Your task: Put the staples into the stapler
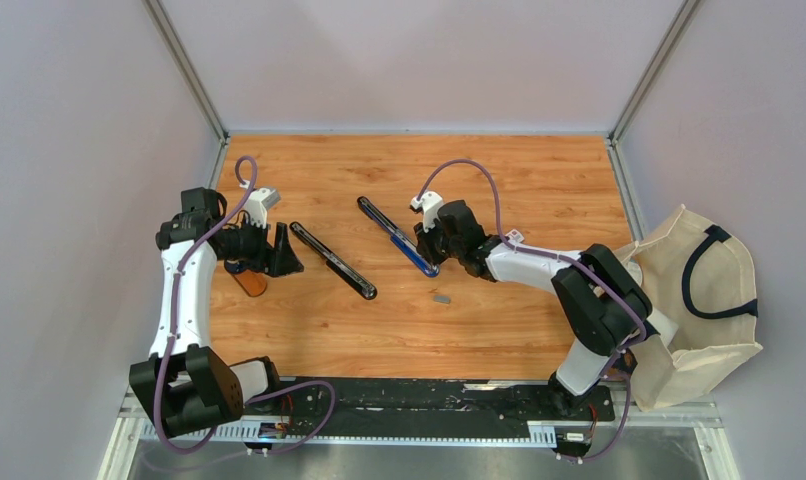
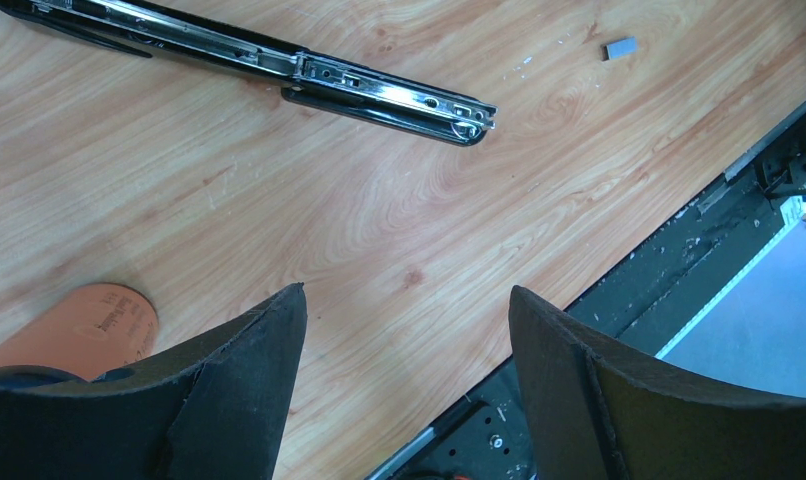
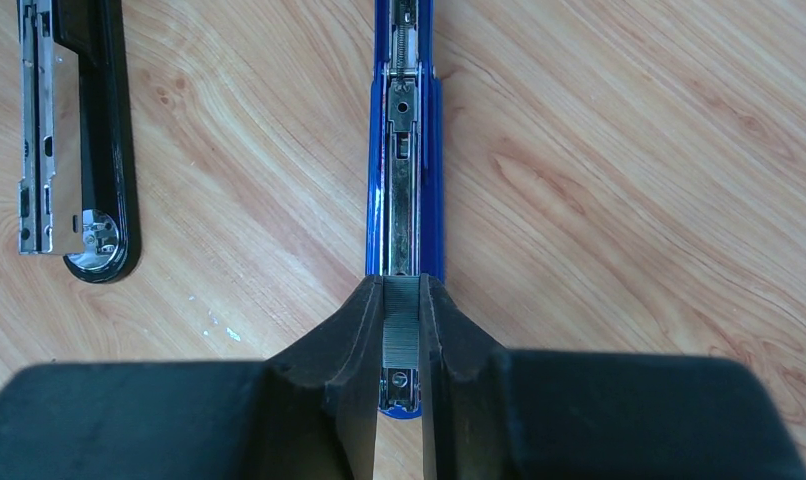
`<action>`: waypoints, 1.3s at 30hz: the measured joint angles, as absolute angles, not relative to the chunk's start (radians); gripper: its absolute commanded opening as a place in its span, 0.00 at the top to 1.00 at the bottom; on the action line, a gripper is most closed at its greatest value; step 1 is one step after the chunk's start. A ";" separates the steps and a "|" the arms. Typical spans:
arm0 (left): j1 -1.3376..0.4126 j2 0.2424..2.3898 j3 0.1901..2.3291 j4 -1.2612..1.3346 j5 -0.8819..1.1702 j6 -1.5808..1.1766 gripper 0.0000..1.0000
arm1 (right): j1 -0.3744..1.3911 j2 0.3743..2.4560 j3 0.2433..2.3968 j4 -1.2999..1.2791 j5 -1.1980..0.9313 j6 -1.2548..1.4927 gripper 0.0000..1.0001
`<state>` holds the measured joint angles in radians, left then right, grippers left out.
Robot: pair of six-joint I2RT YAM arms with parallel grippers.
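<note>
Right wrist: right fingers (image 3: 331,350) pinch staples (image 3: 401,322) at blue stapler (image 3: 404,180) channel; left fingers (image 2: 249,385) wide, empty.

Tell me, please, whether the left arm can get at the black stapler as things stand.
Probably yes: the open, empty left gripper faces the black stapler across bare table, with nothing between them.

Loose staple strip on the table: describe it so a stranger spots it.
On the wooden table, find the blue stapler at the right gripper. Just nearer the arm bases lies the loose staple strip, alone: a tiny grey block, dwarfed by that and the black stapler.
</note>
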<state>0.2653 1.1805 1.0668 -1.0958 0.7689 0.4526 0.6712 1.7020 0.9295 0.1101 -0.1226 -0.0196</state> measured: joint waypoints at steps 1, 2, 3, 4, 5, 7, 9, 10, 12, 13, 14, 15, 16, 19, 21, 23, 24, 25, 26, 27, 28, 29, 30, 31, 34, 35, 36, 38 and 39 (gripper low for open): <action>0.265 1.180 1.067 -1.095 0.769 0.453 0.18 | 0.671 1.702 0.929 0.110 -0.123 -0.020 0.81; 0.265 1.180 1.067 -1.095 0.769 0.453 0.18 | 0.671 1.704 0.929 0.110 -0.123 -0.020 0.81; 0.265 1.180 1.067 -1.095 0.769 0.453 0.18 | 0.671 1.707 0.930 0.110 -0.123 -0.020 0.81; 0.265 1.180 1.067 -1.095 0.769 0.453 0.18 | 0.671 1.712 0.930 0.110 -0.123 -0.020 0.81; 0.265 1.180 1.067 -1.096 0.769 0.453 0.18 | 0.671 1.717 0.930 0.109 -0.122 -0.020 0.81; 0.265 1.181 1.067 -1.096 0.769 0.453 0.18 | 0.671 1.729 0.930 0.107 -0.122 -0.020 0.81; 0.265 1.182 1.067 -1.096 0.769 0.453 0.18 | 0.671 1.734 0.930 0.111 -0.123 -0.020 0.81; 0.265 1.182 1.067 -1.095 0.769 0.453 0.18 | 0.671 1.734 0.930 0.110 -0.123 -0.020 0.81; 0.265 1.182 1.067 -1.095 0.769 0.453 0.18 | 0.671 1.734 0.930 0.110 -0.123 -0.020 0.81; 0.265 1.182 1.067 -1.095 0.769 0.453 0.18 | 0.671 1.734 0.930 0.111 -0.123 -0.020 0.81; 0.265 1.182 1.067 -1.095 0.769 0.453 0.18 | 0.671 1.734 0.930 0.111 -0.123 -0.020 0.81; 0.265 1.182 1.067 -1.096 0.769 0.453 0.18 | 0.671 1.734 0.930 0.111 -0.123 -0.020 0.81; 0.265 1.182 1.067 -1.095 0.769 0.453 0.18 | 0.671 1.734 0.930 0.111 -0.123 -0.020 0.81; 0.265 1.184 1.067 -1.096 0.769 0.453 0.18 | 0.671 1.734 0.930 0.111 -0.123 -0.020 0.81; 0.265 1.185 1.067 -1.096 0.769 0.453 0.18 | 0.671 1.733 0.930 0.111 -0.123 -0.022 0.81; 0.265 1.185 1.067 -1.095 0.769 0.453 0.18 | 0.671 1.730 0.930 0.110 -0.123 -0.023 0.81; 0.265 1.185 1.067 -1.095 0.769 0.453 0.18 | 0.671 1.727 0.930 0.110 -0.123 -0.023 0.81; 0.265 1.185 1.067 -1.095 0.769 0.453 0.18 | 0.671 1.722 0.930 0.110 -0.123 -0.023 0.81; 0.265 1.185 1.067 -1.096 0.769 0.453 0.18 | 0.671 1.716 0.930 0.110 -0.123 -0.023 0.81; 0.265 1.185 1.067 -1.095 0.770 0.453 0.18 | 0.671 1.710 0.930 0.110 -0.123 -0.023 0.81; 0.265 1.185 1.067 -1.095 0.770 0.453 0.18 | 0.671 1.703 0.930 0.111 -0.123 -0.023 0.81; 0.265 1.185 1.067 -1.095 0.770 0.453 0.18 | 0.671 1.698 0.930 0.112 -0.124 -0.023 0.81; 0.265 1.185 1.067 -1.095 0.770 0.453 0.18 | 0.671 1.695 0.930 0.115 -0.124 -0.023 0.81; 0.265 1.185 1.067 -1.095 0.769 0.453 0.18 | 0.671 1.694 0.930 0.117 -0.125 -0.023 0.81; 0.265 1.185 1.067 -1.096 0.769 0.453 0.18 | 0.671 1.694 0.930 0.114 -0.125 -0.023 0.81; 0.265 1.185 1.067 -1.095 0.770 0.453 0.18 | 0.671 1.694 0.930 0.114 -0.126 -0.023 0.81; 0.265 1.185 1.067 -1.095 0.770 0.453 0.18 | 0.671 1.694 0.930 0.114 -0.126 -0.023 0.81; 0.265 1.185 1.067 -1.095 0.770 0.453 0.18 | 0.671 1.695 0.930 0.112 -0.126 -0.023 0.81; 0.265 1.185 1.067 -1.095 0.770 0.453 0.18 | 0.671 1.695 0.930 0.112 -0.127 -0.023 0.81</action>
